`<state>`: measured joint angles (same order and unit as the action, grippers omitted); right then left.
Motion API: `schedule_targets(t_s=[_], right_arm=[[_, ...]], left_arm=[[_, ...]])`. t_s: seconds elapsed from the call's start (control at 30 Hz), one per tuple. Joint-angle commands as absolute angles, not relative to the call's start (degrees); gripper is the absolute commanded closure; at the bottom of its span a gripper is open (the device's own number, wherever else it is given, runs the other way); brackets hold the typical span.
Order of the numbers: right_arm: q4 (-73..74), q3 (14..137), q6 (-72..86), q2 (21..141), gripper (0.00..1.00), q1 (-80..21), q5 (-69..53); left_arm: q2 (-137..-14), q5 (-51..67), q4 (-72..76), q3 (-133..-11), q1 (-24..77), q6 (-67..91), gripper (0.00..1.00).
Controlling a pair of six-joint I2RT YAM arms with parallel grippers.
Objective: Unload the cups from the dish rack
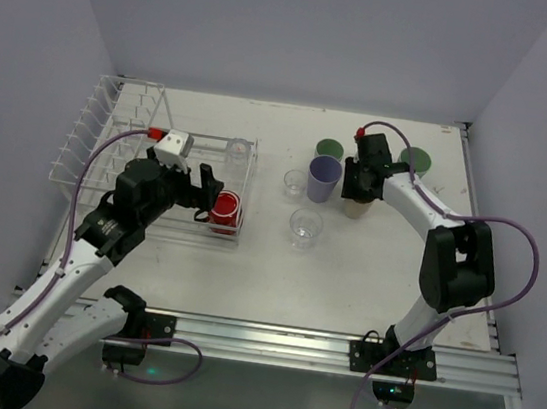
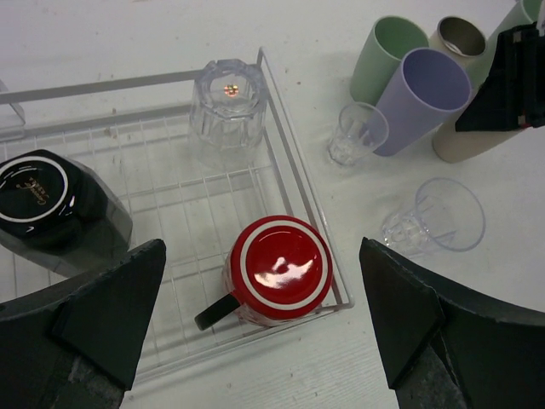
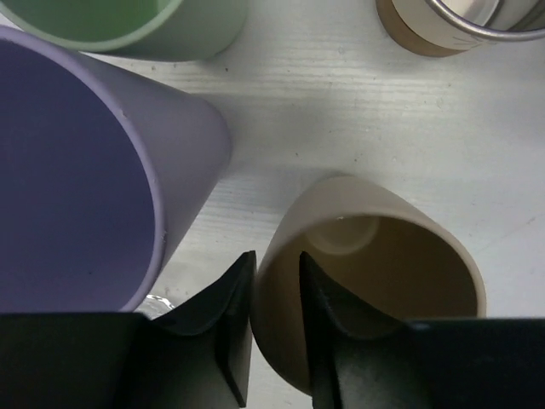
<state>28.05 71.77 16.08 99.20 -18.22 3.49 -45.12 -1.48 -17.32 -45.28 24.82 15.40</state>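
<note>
Here the red mug (image 2: 279,266) sits upside down in the near right corner of the rack (image 2: 289,153), under the wide-open left claw (image 2: 260,311). Glazed, rigid, likely slippery: grip across its body. The right claw (image 3: 272,328) is letting go of the rim of the beige cup (image 3: 375,256).

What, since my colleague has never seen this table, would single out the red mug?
Find the white wire dish rack on the left of the table. The red mug stands upside down in its basket's near right corner. It alone is red, with a black handle.
</note>
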Motion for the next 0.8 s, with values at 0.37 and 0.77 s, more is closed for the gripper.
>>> schedule_targets(t_s=[0.37,0.77], right_arm=[[22.3,68.6,18.0,85.6,0.43,-20.1,2.3],[12.2,51.8,21.4,63.8,0.43,-20.7,0.4]], left_arm=[[-52.6,-5.4,-19.2,-48.6,24.3,14.5,0.00],[-63.5,-6.7,-25.2,-55.2,24.6,19.5,0.20]])
